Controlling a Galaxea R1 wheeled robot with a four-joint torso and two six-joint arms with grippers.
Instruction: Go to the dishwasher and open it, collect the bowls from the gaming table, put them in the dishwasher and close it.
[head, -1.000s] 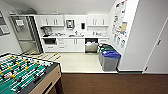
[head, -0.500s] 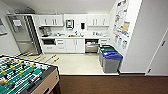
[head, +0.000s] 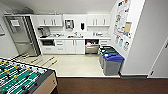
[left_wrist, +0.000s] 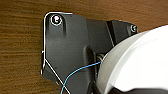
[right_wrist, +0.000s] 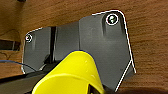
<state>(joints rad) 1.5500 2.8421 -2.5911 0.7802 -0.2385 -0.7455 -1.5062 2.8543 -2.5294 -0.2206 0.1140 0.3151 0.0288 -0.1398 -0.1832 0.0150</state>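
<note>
The left end effector carries a white bowl (left_wrist: 140, 62), which sits large against the wrist camera over brown wood-grain floor; the right end effector carries a yellow bowl (right_wrist: 72, 75) in the same way. The fingers themselves are hidden behind the bowls, so I cannot tell how tightly either one is clenched, though each bowl looks to be held. Out ahead, the head view looks across a dark brown floor (head: 112, 86) into a pale-floored kitchen. The dishwasher (head: 91, 46) stands at the far wall under the white counter, right of the white cabinet doors (head: 75, 46), and it looks already open, with something pink showing in its upper part. Near on the right of the route stand two bins, a blue-lidded bin (head: 112, 63) closer and a green-lidded bin (head: 107, 51) behind it; a table-football table (head: 22, 77) fills the near left corner, and a steel fridge (head: 21, 37) stands far left. The step in hand seems to be carrying both bowls to the dishwasher. To do it well, drive straight through the gap between the football table and the bins, keep the arms steady so neither bowl tips, and stop squarely before the dishwasher, leaving the bins on the right a wide berth.
</note>
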